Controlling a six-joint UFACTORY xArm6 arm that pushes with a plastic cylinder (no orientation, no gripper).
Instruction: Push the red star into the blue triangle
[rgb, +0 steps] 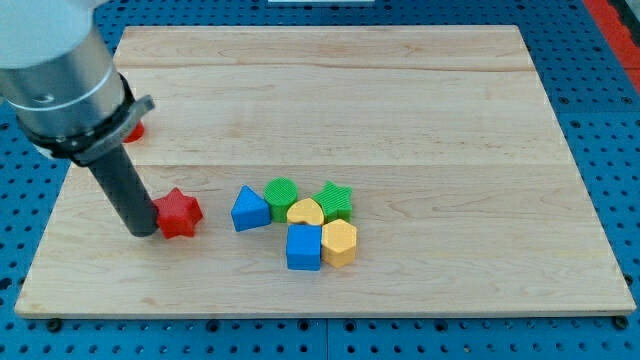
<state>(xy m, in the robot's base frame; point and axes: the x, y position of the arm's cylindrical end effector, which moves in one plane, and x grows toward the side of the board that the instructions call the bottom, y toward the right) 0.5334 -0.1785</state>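
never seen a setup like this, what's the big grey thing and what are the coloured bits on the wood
The big grey cylinder is the end of a robot arm. It holds nothing: it ends in a dark rod, and my tip slides on the wooden board, pushing blocks. One camera looks down from above. My tip sits against the view's left side of the red star. Right of it lie the blue triangle, green round block, yellow heart, green star, blue cube and yellow hexagon. A red block peeks out behind the arm.

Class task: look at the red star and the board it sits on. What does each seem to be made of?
Red star: probably 3D-printed plastic, matte, with fine ridged lines across its top. Board: pale wood, smooth, showing grain streaks and plank seams.
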